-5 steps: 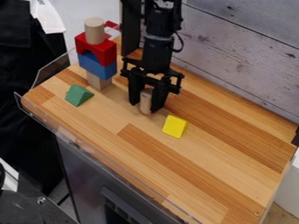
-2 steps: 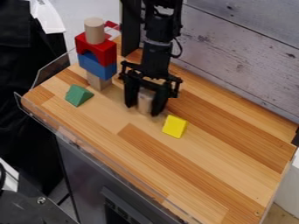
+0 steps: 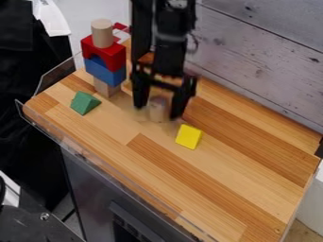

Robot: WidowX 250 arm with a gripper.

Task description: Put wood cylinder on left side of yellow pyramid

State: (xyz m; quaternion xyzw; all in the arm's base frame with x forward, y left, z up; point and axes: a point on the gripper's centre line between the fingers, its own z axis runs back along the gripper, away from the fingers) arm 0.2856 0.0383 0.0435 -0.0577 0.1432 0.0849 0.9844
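"Gripper [image 3: 157, 112] first: is it holding anything?"

"No, its fingers are spread wide, one on either side of the wood cylinder [image 3: 157, 109]."

"And the cylinder's long axis?"

"Upright on the counter [image 3: 240, 165], roughly along the fingers. I'd back straight up; sideways drift could topple it. It's near the yellow pyramid [image 3: 189, 136], to its left in the view."

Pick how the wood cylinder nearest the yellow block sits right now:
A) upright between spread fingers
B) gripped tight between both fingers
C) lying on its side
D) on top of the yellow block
A: the wood cylinder stands upright, with gaps between it and the fingers of the gripper.
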